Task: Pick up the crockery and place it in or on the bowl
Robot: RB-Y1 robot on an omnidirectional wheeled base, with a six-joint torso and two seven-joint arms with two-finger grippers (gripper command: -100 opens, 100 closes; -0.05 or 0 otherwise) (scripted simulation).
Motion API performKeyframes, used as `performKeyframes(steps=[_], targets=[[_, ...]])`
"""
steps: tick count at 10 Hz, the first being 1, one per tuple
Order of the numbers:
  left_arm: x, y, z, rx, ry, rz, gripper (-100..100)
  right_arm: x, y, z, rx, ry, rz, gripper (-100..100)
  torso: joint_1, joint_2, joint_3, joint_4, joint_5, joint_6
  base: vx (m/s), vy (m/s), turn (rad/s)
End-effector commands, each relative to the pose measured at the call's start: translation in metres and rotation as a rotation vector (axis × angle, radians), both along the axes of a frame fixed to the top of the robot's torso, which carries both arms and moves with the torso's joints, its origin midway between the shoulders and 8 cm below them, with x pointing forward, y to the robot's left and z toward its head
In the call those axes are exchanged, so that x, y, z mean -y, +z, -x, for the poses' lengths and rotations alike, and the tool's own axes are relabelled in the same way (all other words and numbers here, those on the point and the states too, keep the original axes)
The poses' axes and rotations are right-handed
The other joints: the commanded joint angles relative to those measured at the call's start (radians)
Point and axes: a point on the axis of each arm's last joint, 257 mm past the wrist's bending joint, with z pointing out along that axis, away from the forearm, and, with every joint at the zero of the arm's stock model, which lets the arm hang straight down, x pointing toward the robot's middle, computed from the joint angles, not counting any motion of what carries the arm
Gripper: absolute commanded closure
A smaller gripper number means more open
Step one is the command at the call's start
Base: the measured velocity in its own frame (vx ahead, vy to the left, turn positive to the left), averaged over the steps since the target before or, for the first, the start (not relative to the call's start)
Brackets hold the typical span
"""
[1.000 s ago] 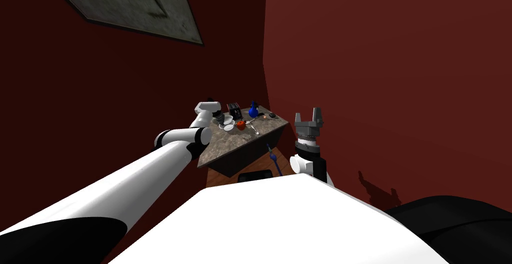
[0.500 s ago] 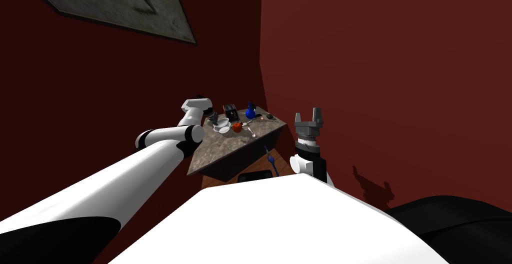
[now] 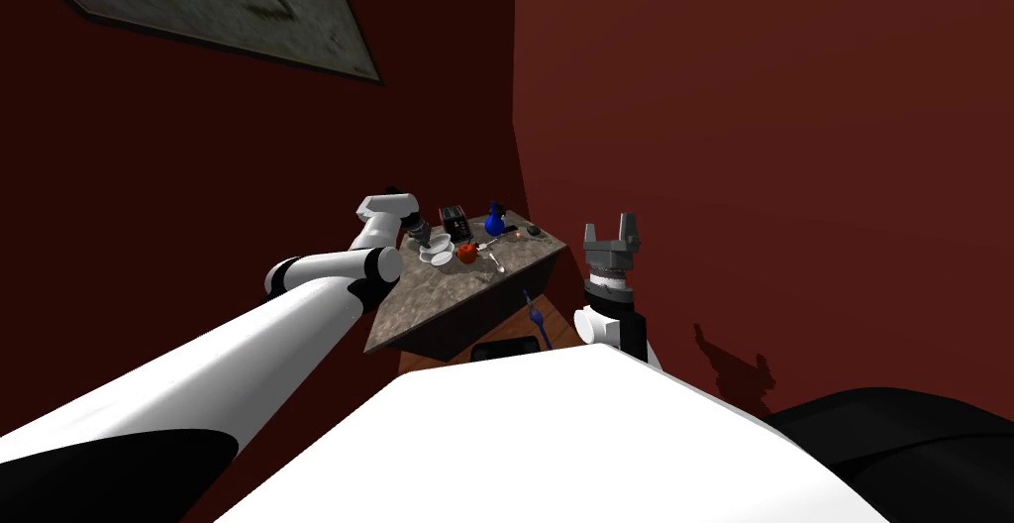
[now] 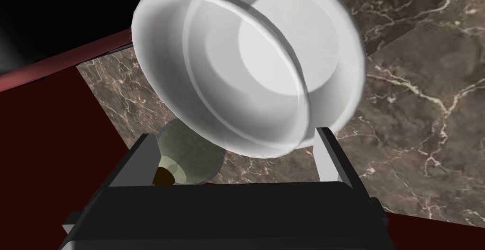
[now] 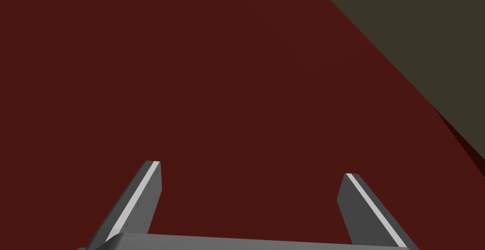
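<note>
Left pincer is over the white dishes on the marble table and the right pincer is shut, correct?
Not quite: the right pincer is open, fingers well apart in the right wrist view. The left pincer is over the white dishes on the marble table.

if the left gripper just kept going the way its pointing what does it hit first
The tilted white dish: its lower rim sits right between the open fingers of the left gripper, with a second white dish behind it. How close is hard to judge.

Left arm [image 3: 327, 274] stretched forward — right gripper [image 3: 610, 230] raised, fingers [image 5: 142, 200] spread.
</note>
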Motion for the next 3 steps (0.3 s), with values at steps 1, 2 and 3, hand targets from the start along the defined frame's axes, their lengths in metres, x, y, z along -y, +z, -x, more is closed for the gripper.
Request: performKeyframes(steps=[1,2,3], targets=[[0.0000,0.0000,0.0000,0.000,0.000,0.000,0,0.0000,0.0000,0.0000,0.000,0.000,0.000,0,0.000,0.000,0.000,0.000,0.000,0.000,0.000,0.000,0.000],[0.0000,0.0000,0.0000,0.000,0.000,0.000,0,0.0000,0.0000,0.0000,0.000,0.000,0.000,0,0.000,0.000,0.000,0.000,0.000,0.000,0.000,0.000,0.000],[0.0000,0.0000,0.0000,0.000,0.000,0.000,0,0.0000,0.0000,0.0000,0.000,0.000,0.000,0,0.000,0.000,0.000,0.000,0.000,0.000,0.000,0.000,0.000]])
